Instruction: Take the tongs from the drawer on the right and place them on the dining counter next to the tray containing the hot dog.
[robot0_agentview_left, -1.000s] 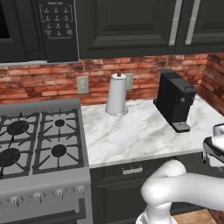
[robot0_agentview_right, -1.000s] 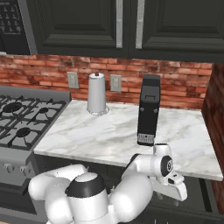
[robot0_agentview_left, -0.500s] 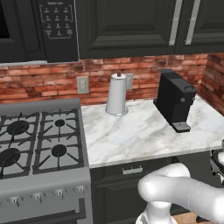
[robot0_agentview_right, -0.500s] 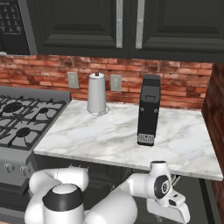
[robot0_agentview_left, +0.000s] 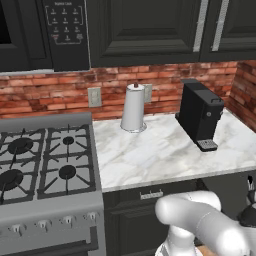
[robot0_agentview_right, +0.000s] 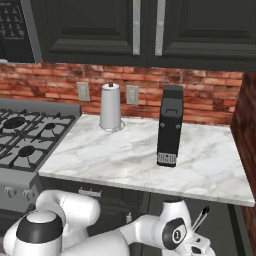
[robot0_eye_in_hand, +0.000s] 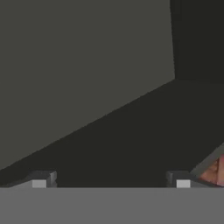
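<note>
Marble worktop (robot0_agentview_left: 165, 150) is seen against the brick wall, its front edge overhanging a black drawer front (robot0_agentview_left: 151, 196) with a short silver handle. Free surface is left between the coffee machine (robot0_agentview_left: 200, 115) and the paper towel roll (robot0_agentview_left: 133, 107). Low before dark cabinet faces, the gripper (robot0_eye_in_hand: 111, 181) is spread wide, nothing held. Tongs cannot be made out.
</note>
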